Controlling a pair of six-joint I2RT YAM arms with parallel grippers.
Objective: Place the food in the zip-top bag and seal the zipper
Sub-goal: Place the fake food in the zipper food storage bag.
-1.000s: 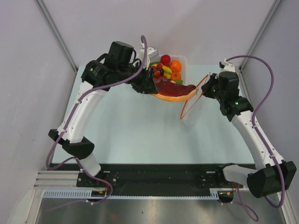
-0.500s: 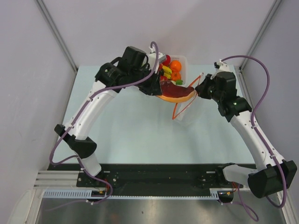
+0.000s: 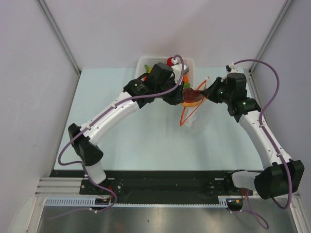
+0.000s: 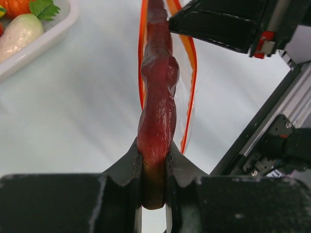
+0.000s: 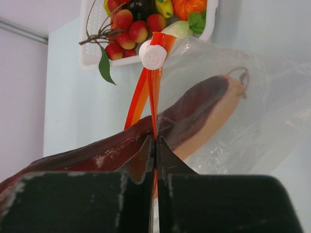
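Over the counter (image 3: 146, 138), left jaws clench the seemingly stiff meat (image 4: 158, 111) endwise; right jaws pinch the zipper (image 5: 155, 97) of the floppy bag (image 5: 265, 92).

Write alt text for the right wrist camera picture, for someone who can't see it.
The right gripper pinches the orange-red zipper of the clear zip-top bag, with a red-brown meat slab partway through its mouth, tan end showing through the plastic. Behind sits a white basket holding red berries.
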